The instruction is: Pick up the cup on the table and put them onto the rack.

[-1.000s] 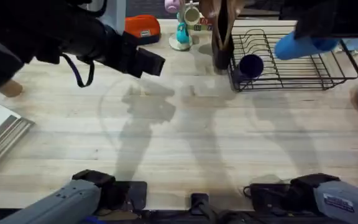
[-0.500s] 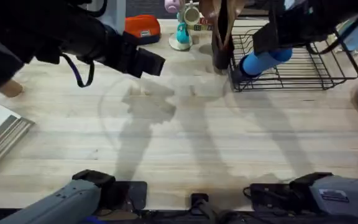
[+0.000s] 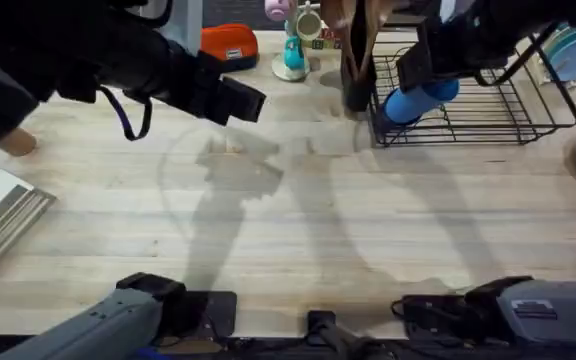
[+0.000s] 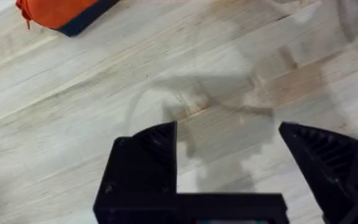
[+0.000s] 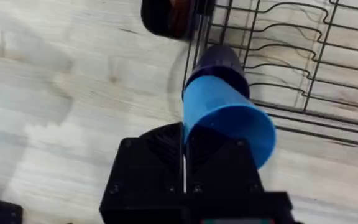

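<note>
Right gripper (image 5: 184, 163) pinches a bright blue plastic tumbler (image 5: 229, 115) over the dark navy cup (image 5: 219, 61) at the black wire rack (image 5: 303, 56) corner. Risk: stacking jams or tips it (rim contact unclear). Left gripper (image 4: 229, 163) wide, empty.

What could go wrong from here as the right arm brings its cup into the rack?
The right gripper pinches the light blue cup by its rim alone, so it may twist or slip. That cup points straight at the dark navy cup lying at the rack's corner; pushing on could nest them or shove the navy one out. The brown utensil holder stands close beside and might be bumped.
</note>
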